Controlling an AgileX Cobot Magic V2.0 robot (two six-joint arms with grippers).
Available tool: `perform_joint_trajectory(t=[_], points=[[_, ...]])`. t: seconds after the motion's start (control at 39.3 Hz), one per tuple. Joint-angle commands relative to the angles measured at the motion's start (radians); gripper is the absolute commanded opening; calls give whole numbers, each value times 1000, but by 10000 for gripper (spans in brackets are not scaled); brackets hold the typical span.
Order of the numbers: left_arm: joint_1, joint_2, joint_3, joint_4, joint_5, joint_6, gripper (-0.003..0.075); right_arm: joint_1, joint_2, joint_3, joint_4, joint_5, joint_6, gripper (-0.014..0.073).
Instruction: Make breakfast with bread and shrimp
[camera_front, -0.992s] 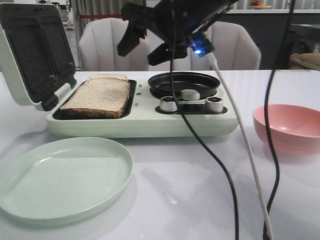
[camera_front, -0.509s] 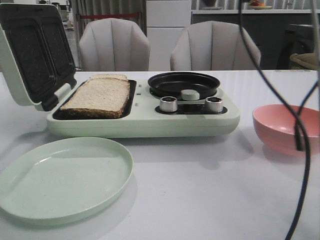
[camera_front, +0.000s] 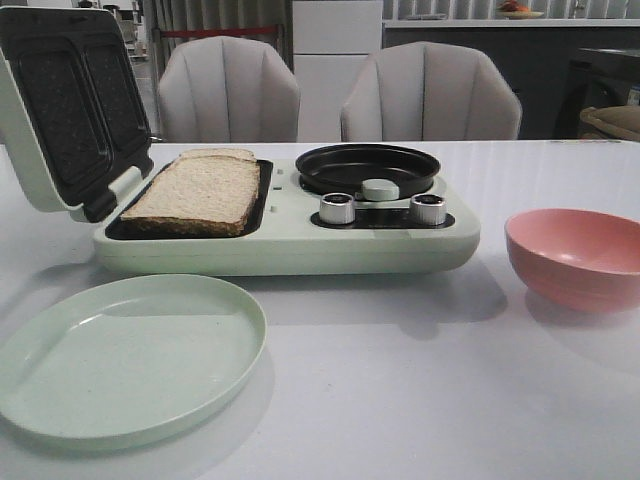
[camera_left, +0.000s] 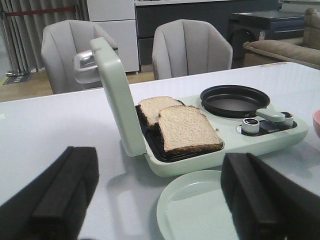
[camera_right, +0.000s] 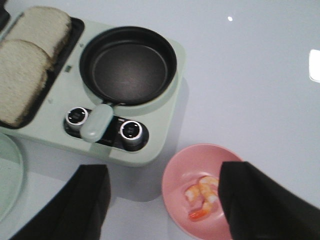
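Observation:
Two slices of bread (camera_front: 198, 190) lie side by side in the open black sandwich tray of the pale green breakfast maker (camera_front: 290, 245); they also show in the left wrist view (camera_left: 186, 128) and the right wrist view (camera_right: 22, 80). The shrimp (camera_right: 202, 197) lie in the pink bowl (camera_right: 200, 172), which stands right of the maker (camera_front: 578, 255). My left gripper (camera_left: 160, 200) is open and empty above the table near the green plate (camera_left: 195, 210). My right gripper (camera_right: 162, 200) is open and empty, high above the bowl's left rim. Neither gripper shows in the front view.
The maker's lid (camera_front: 60, 110) stands open at the left. Its black frying pan (camera_front: 367, 168) is empty, with two silver knobs (camera_front: 337, 208) in front. The green plate (camera_front: 125, 355) is empty at the front left. Two chairs (camera_front: 228, 90) stand behind the table.
The right arm and its cables, which crossed the front view a second ago, have moved out of that view to the right. The bread, plate and bowl have not moved.

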Motion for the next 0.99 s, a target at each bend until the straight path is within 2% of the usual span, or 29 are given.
perform_joint_trajectory(t=[0.0, 0.13, 0.33, 0.59, 0.69, 0.97], points=[[-6, 4, -23, -8, -77, -9, 566, -5, -134, 99, 64, -189, 3, 561], [-6, 4, -23, -8, -77, -9, 565, -5, -283, 269, 75, -304, 2, 561], [-6, 4, -23, -8, -77, -9, 566, -5, -564, 495, 70, -407, -2, 561], [-6, 4, -23, -8, -77, -9, 566, -5, -929, 692, 60, -485, -35, 561], [-6, 4, -23, -8, -77, -9, 565, -5, -984, 754, 60, -485, -35, 561], [-6, 4, -23, -8, -77, -9, 566, -5, -987, 845, 60, -492, -35, 561]])
